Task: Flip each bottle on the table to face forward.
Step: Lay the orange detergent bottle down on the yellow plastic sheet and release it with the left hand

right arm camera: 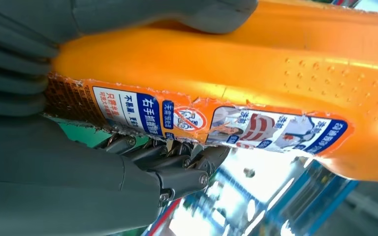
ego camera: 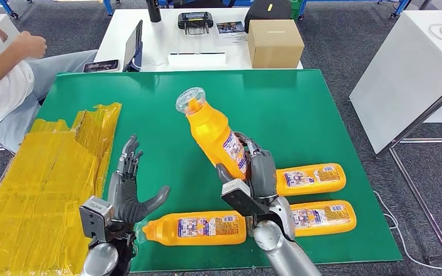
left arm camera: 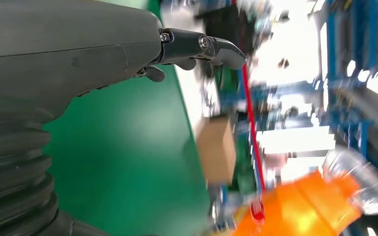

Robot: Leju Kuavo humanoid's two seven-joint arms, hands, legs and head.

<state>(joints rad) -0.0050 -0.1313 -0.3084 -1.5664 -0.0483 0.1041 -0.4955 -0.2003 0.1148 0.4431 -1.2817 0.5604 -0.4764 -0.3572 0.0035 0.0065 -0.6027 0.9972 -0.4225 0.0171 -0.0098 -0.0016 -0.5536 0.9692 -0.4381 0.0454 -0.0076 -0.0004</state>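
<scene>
Orange bottle [ego camera: 214, 135], clear cap, tilted

The right hand [ego camera: 257, 172] covers the lower body of the held bottle [ego camera: 214, 133], whose label print is too small to read from the head view (its ends are cropped in the right wrist view); the left wrist view's background is blurred.

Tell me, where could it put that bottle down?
Bare green mat lies behind the held bottle, up to the cardboard box. Crowded: three lying bottles in front, around the right hand, and yellow sheets on the left.
</scene>
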